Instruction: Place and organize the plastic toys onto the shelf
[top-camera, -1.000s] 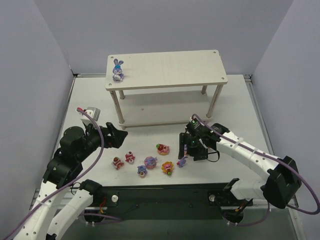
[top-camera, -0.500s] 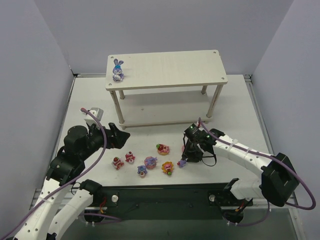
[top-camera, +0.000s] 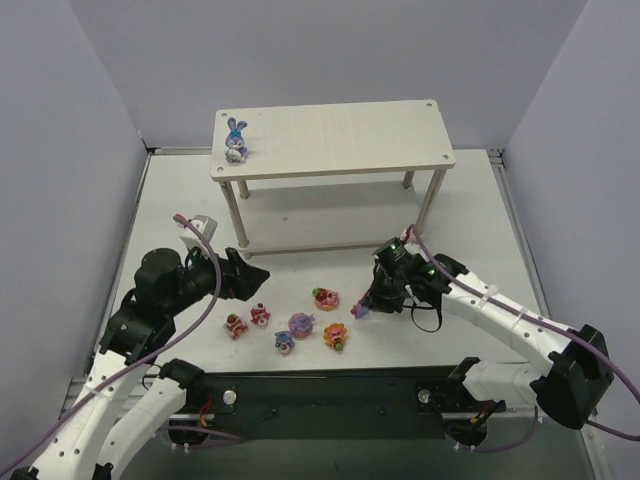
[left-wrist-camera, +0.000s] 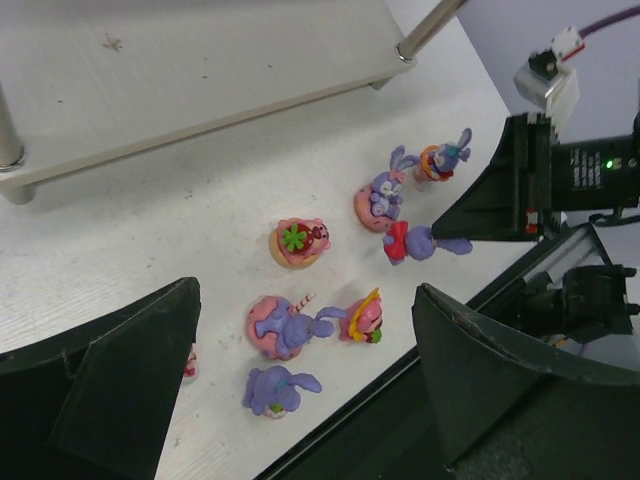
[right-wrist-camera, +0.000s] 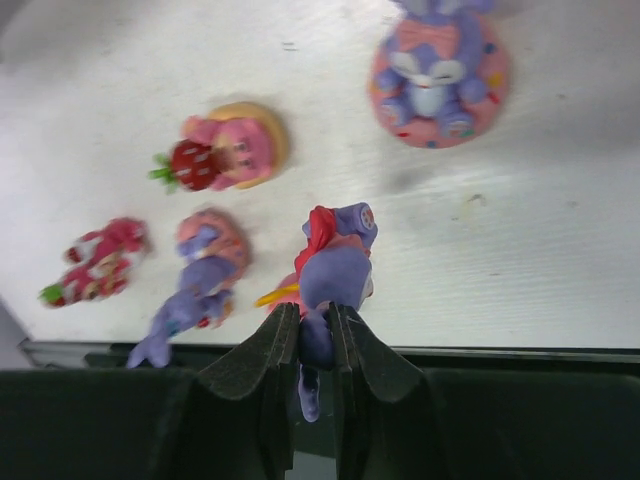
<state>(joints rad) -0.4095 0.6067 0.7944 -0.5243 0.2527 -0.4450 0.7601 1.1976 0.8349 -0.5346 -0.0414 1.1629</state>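
Note:
My right gripper (right-wrist-camera: 312, 330) is shut on the ears of a purple bunny with a red bow (right-wrist-camera: 335, 265), low over the table; the same bunny (top-camera: 360, 310) shows in the top view. Several other plastic toys lie in a loose group at the table front: a cake piece (top-camera: 325, 297), a bunny on a pink base (top-camera: 301, 324), a small purple bunny (top-camera: 285, 342). One bunny (top-camera: 236, 140) stands on the left end of the shelf (top-camera: 340, 140) top board. My left gripper (left-wrist-camera: 310, 375) hangs open above the group, holding nothing.
The shelf's lower board (left-wrist-camera: 200, 60) and thin legs (top-camera: 425, 205) stand behind the toys. A black rail (top-camera: 330, 385) runs along the near table edge. Grey walls close in the left and right sides.
My right gripper has shut on the red-bow bunny's ears and shifted it slightly up and left. The left arm has edged a little to the right, its jaws still open.

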